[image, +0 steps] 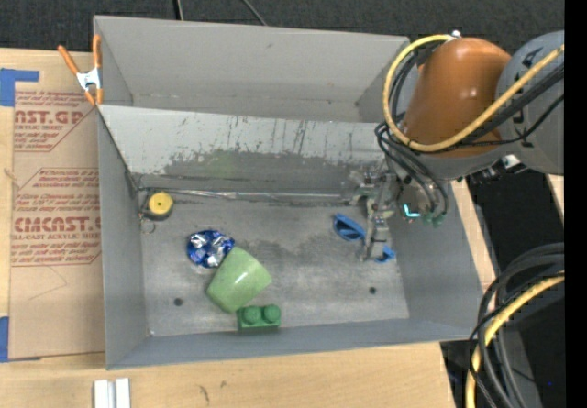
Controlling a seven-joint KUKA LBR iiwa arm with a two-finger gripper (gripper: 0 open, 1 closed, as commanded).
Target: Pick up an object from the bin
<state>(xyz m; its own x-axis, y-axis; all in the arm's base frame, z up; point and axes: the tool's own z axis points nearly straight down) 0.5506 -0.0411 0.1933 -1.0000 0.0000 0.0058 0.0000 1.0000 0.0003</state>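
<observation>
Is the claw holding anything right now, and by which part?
Cannot tell. The claw is down at a small blue curved piece on the right of the grey metal bin; whether it grips is unclear.

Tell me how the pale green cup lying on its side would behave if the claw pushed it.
The pale green cup lies on its side, so it would probably roll rather than slide. It looks like plastic, so it is likely light. The green brick close by it may stop it.
</observation>
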